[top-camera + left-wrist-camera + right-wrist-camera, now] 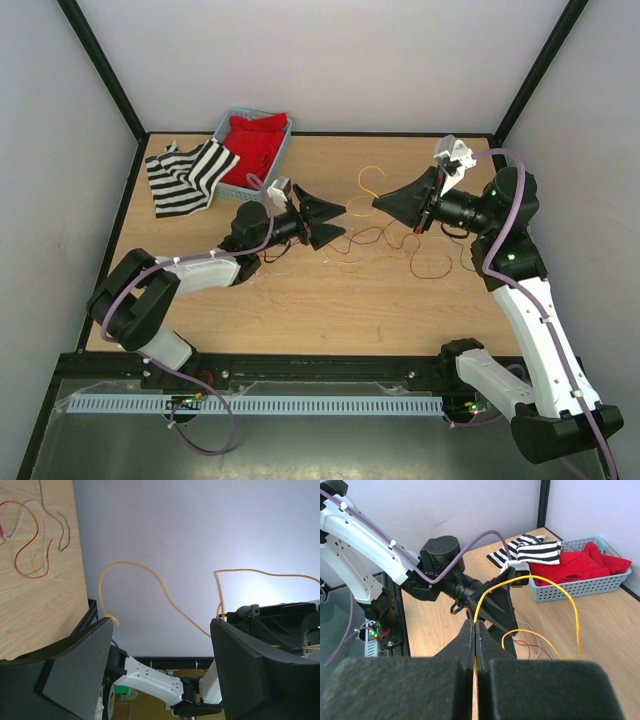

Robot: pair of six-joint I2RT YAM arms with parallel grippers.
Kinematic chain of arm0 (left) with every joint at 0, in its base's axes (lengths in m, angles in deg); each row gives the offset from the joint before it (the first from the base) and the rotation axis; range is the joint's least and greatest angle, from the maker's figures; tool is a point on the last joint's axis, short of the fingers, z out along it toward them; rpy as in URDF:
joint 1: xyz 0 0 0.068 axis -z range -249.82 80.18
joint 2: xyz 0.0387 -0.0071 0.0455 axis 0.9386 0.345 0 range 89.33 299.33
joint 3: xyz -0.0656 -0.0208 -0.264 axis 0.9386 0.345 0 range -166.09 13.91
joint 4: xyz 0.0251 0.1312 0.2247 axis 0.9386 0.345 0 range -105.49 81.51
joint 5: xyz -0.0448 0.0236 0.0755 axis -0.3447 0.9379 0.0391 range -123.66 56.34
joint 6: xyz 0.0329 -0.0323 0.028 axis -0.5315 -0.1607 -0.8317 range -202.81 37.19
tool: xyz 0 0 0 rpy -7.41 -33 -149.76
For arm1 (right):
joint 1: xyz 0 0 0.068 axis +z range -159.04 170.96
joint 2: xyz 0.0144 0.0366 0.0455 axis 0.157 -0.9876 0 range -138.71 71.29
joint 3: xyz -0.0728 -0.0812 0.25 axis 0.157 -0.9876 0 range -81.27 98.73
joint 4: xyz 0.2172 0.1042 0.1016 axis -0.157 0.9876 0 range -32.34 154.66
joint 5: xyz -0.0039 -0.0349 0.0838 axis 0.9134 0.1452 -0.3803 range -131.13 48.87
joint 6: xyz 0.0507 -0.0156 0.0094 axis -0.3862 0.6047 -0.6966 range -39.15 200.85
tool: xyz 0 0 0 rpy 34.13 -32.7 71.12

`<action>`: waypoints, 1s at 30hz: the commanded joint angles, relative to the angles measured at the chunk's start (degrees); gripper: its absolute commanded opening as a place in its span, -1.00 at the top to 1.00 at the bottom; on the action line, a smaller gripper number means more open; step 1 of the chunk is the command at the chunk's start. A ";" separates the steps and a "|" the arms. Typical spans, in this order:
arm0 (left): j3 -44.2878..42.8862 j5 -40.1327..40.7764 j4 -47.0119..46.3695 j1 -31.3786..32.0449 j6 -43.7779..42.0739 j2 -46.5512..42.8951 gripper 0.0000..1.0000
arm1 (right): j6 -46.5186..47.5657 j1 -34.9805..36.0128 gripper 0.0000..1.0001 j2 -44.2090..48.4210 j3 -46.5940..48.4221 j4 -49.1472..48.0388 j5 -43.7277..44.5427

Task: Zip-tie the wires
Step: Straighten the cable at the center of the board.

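The wires point(385, 240) lie in loose red, brown and pale loops on the wooden table between the arms. One yellow-orange strand point(372, 178) is lifted off the bunch. My right gripper point(376, 203) is shut on that strand; the right wrist view shows it pinched at the fingertips point(475, 624) and arching away in a big loop point(572, 607). My left gripper point(345, 221) is open and empty, facing the right one a short gap away. In the left wrist view point(162, 630) the yellow strand point(150, 575) hangs beyond the spread fingers, and red and pale strands point(25, 540) lie on the table.
A pale blue basket point(228, 122) with red cloth stands at the back left, a black-and-white striped cloth point(185, 175) beside it. Both show in the right wrist view, basket point(580, 589) and cloth point(535, 550). Black frame posts edge the table.
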 commanded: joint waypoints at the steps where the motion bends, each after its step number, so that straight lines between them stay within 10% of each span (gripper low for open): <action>1: 0.60 3.36 -7.38 0.05 1.45 -2.54 -0.61 | 1.77 0.39 0.98 0.84 -0.31 -0.55 -0.41; 30: 2.31 7.29 -6.13 -0.43 -0.56 -3.77 -0.19 | 6.08 0.61 0.98 0.71 2.26 4.66 7.91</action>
